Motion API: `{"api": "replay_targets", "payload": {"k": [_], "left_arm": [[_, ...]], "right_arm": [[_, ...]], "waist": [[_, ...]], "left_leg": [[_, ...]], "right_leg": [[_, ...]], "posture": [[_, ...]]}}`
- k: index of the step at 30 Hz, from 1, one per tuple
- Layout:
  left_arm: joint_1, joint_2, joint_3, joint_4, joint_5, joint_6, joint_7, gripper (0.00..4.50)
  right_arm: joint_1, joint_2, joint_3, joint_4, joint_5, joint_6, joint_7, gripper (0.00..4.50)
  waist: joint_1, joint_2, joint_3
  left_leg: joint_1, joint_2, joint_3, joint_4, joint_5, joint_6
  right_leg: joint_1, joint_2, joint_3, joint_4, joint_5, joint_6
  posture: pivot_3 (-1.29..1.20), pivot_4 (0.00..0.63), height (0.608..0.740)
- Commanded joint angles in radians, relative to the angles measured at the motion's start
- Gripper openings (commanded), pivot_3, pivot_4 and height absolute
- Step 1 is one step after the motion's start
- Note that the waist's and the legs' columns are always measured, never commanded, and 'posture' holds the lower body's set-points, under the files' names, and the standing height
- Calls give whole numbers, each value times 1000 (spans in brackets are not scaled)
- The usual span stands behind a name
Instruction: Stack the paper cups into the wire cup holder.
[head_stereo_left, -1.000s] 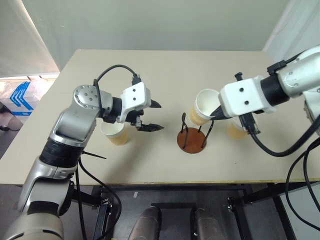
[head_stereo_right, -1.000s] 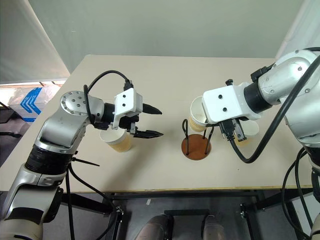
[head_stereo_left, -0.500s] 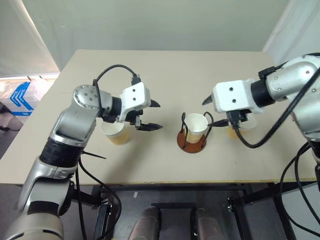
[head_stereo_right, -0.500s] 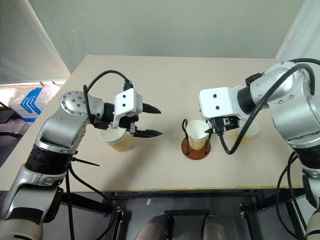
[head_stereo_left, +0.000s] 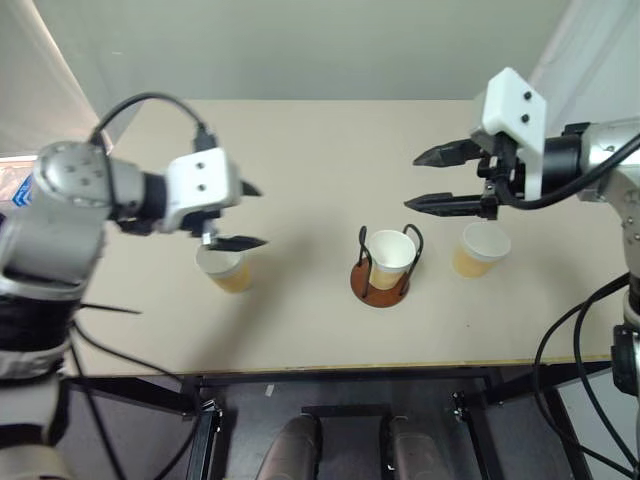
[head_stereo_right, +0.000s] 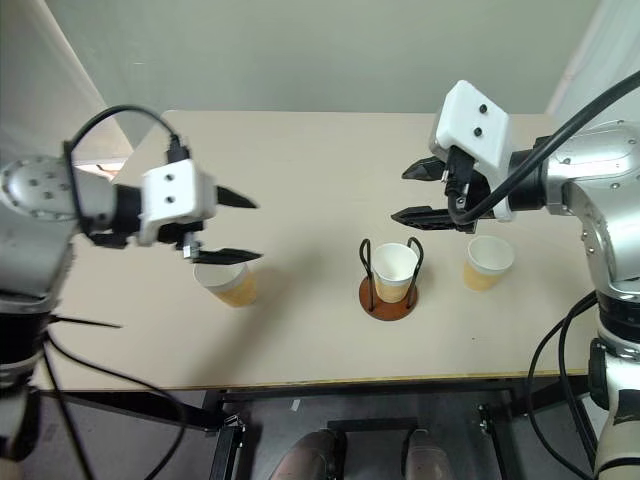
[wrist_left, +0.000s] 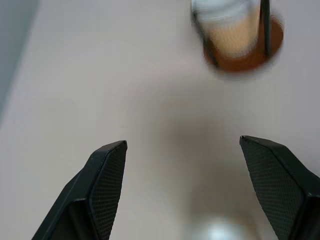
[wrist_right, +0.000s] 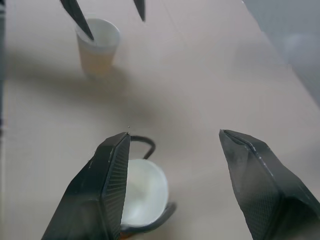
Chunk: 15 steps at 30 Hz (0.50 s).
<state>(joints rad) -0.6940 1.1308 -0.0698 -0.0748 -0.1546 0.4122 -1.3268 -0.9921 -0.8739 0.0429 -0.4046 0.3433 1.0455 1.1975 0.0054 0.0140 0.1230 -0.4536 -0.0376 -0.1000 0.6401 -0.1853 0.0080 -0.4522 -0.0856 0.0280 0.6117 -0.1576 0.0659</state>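
Observation:
One paper cup (head_stereo_left: 390, 254) stands upright inside the wire cup holder (head_stereo_left: 368, 291) at the middle of the table. A second paper cup (head_stereo_left: 228, 270) stands on the table to the left, and a third (head_stereo_left: 480, 250) to the right of the holder. My left gripper (head_stereo_left: 260, 215) is open and empty, hovering over the left cup's inner side. My right gripper (head_stereo_left: 413, 181) is open and empty, above and just right of the holder, pointing left. In the right wrist view the cup in the holder (wrist_right: 142, 192) lies below the open fingers (wrist_right: 112, 170).
The beige table (head_stereo_left: 320, 140) has bare surface behind and in front of the cups. Its front edge runs just below the holder. A pale curtain hangs at the left and right sides. A blue and white bag lies on the floor at far left.
The right gripper has opened, let the cup drop into the holder, then risen and turned away. The left arm has swung out to the left, its gripper still open.

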Motion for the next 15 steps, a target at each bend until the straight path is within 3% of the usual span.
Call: {"api": "replay_targets", "payload": {"k": [1,6,15], "left_arm": [[39,89,50,119,43,-167,-38,3962],[31,86,47,247,59,-327,-37,3962],[83,85,30,187,-12,-300,-172,3962]], "right_arm": [[-1,-27,-56,-42,80,20,-5,2998],[-1,-25,-49,-38,137,22,-39,2998],[-4,-32,-30,-40,205,23,-64,2998]], "waist": [[0,0,0],[7,0,0],[3,-1,-1]], "left_leg": [[0,0,-1,-2,1,-1],[-1,0,-3,-6,3,-3],[-1,0,-3,-6,2,-3]], "right_leg": [[-1,0,0,0,0,-1],[-2,1,-1,3,-3,-7],[-5,1,-2,4,-4,-8]], "posture": [[0,150,740],[0,150,740],[0,150,740]]}}
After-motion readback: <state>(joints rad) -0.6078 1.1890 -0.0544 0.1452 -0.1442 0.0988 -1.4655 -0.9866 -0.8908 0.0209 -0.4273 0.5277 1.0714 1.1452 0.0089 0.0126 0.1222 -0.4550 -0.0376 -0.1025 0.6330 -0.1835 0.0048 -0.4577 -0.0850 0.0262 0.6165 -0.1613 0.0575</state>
